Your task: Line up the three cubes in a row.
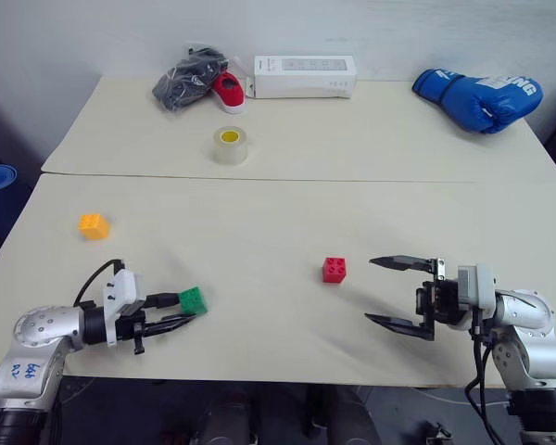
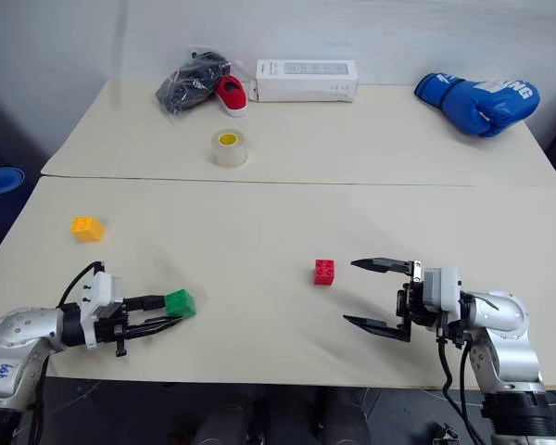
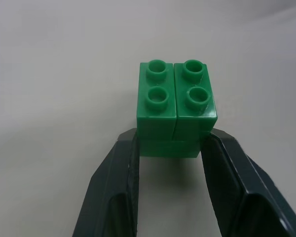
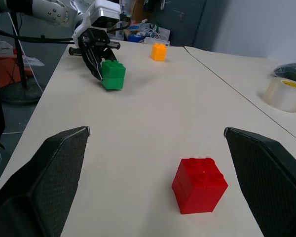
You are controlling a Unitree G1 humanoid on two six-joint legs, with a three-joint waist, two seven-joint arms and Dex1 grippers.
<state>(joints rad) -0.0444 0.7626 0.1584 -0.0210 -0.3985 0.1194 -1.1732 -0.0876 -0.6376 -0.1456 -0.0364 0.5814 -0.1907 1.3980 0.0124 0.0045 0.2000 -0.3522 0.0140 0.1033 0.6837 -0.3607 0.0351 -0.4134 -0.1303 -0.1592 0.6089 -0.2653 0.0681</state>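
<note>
Left wrist view: left gripper (image 3: 170,148) clamped on green cube (image 3: 175,106), base hidden; right gripper (image 1: 400,292) wide, empty.

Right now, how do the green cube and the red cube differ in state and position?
The green cube is clamped between the fingers of the left gripper; the red cube stands free on the table, with the open right gripper beside it, not touching. The green cube lies nearer the table's front edge; the red cube is farther in and more central. Both are small studded blocks, studs up.
</note>
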